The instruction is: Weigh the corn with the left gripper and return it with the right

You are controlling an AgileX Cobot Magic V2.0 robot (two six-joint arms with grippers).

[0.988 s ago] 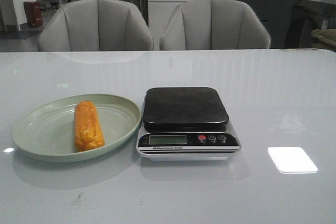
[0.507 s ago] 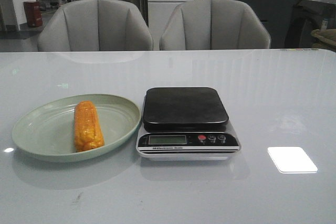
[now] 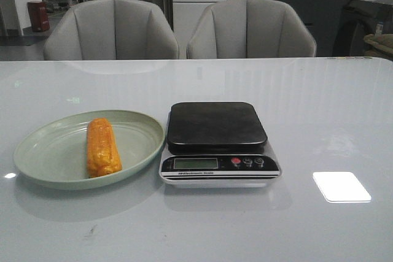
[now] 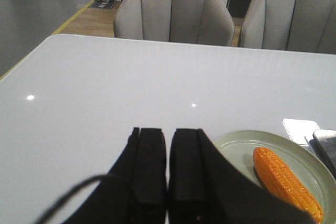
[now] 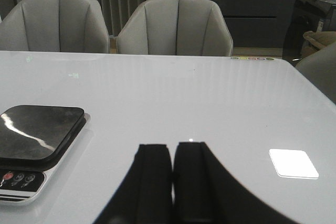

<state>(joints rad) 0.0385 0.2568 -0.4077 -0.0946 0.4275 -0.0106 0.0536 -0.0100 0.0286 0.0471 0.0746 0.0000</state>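
Observation:
The orange-yellow corn (image 3: 102, 147) lies lengthwise on the pale green plate (image 3: 43, 151) at the left of the table. It also shows in the left wrist view (image 4: 286, 183) on the plate (image 4: 236, 148). The black-topped scale (image 3: 217, 126) stands just right of the plate, its platform bare. My left gripper (image 4: 168, 136) is part open and empty, back from the plate's near-left side. My right gripper (image 5: 172, 150) is part open and empty, to the right of the scale (image 5: 37, 129). Neither gripper shows in the front view.
Two grey chairs (image 3: 113, 29) (image 3: 250, 27) stand behind the table's far edge. A bright light patch (image 3: 341, 186) lies on the glossy table right of the scale.

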